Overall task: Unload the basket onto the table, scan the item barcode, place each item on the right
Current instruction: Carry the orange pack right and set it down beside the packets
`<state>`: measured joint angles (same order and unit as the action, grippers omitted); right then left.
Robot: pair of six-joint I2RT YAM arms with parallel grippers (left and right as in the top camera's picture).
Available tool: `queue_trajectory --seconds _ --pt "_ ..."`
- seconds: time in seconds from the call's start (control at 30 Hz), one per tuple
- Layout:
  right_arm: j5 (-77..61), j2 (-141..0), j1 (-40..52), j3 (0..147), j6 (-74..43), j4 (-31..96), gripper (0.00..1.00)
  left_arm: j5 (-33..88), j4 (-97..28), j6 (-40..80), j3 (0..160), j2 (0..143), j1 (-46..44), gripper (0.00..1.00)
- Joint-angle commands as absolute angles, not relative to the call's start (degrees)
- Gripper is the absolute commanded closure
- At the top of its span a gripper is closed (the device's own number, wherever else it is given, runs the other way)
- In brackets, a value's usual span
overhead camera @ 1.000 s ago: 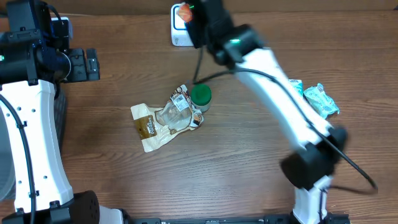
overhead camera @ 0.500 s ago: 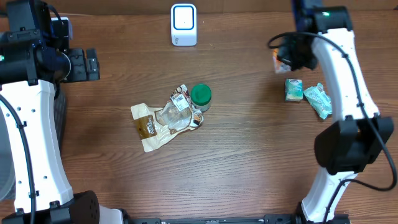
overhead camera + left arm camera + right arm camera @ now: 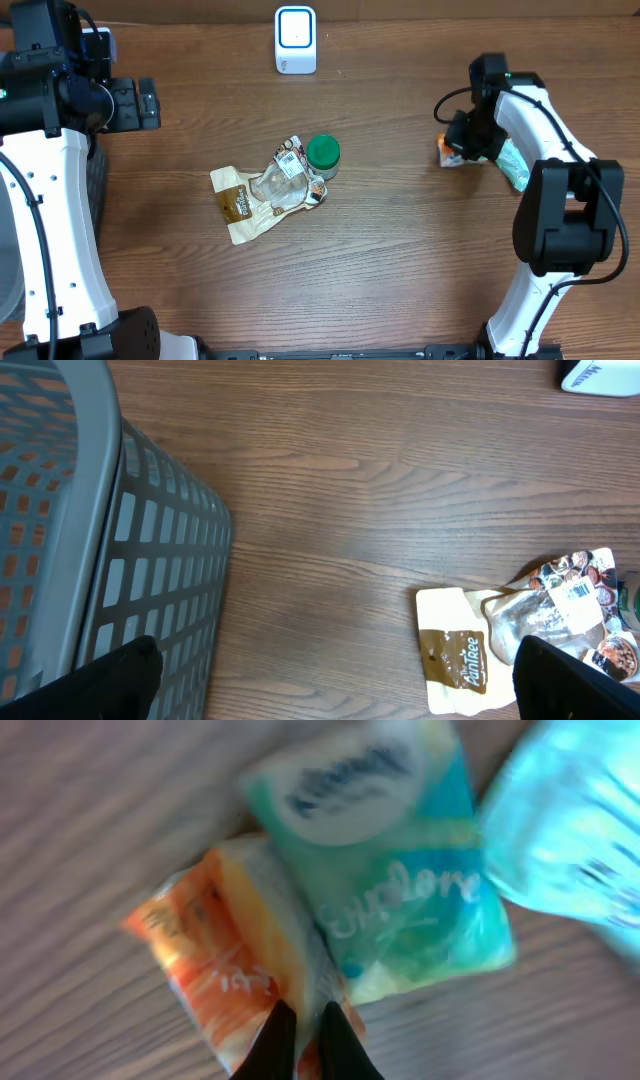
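my right gripper [image 3: 300,1020] is pinched down thin on the lower edge of the orange packet [image 3: 215,965], jaws nearly touching. the packet sits low at the table's right side, pressed against a teal tissue pack [image 3: 400,890] and well apart from the scanner [image 3: 295,40] at the far edge. my left gripper [image 3: 150,103] hangs wide, holding nothing, near the grey basket [image 3: 90,530]. the packet looks light, soft and slick – i'd expect it to flop, so i'd grip the sealed edge and keep the printed face clear for the scanner.
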<state>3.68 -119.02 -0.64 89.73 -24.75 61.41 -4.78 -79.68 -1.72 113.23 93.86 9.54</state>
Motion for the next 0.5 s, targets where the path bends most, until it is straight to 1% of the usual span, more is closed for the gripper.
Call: queue_trajectory --seconds 0.0,0.07,0.23,0.3,0.4,0.43,0.47 --pt "15.81 -119.09 -0.93 88.47 -28.99 61.32 0.96 -4.91 -79.48 -2.63 113.62 93.45 10.00 0.01" --pt "18.04 -119.09 -0.93 88.47 -28.97 61.32 0.96 -4.91 -79.48 -2.63 113.62 93.45 10.00 0.01" --pt "18.22 -119.09 -0.93 88.49 -28.95 61.12 0.96 -4.91 -79.48 -2.63 113.62 93.45 10.00 0.01" --pt "18.15 -119.07 -1.06 88.58 -28.95 61.17 0.93 -4.91 -79.48 -2.63 113.62 93.45 10.00 0.00" --pt "17.63 -119.07 -1.21 89.38 -28.47 62.46 0.75 -4.91 -79.48 -2.63 113.62 93.45 10.00 0.00" --pt "17.26 -119.04 -1.21 90.02 -28.12 63.42 0.65 -4.91 -79.48 -2.63 113.62 93.45 10.00 0.00" --pt "16.67 -119.04 -1.21 90.98 -27.31 64.71 0.58 -4.91 -79.48 -2.63 113.62 93.45 10.00 0.00"
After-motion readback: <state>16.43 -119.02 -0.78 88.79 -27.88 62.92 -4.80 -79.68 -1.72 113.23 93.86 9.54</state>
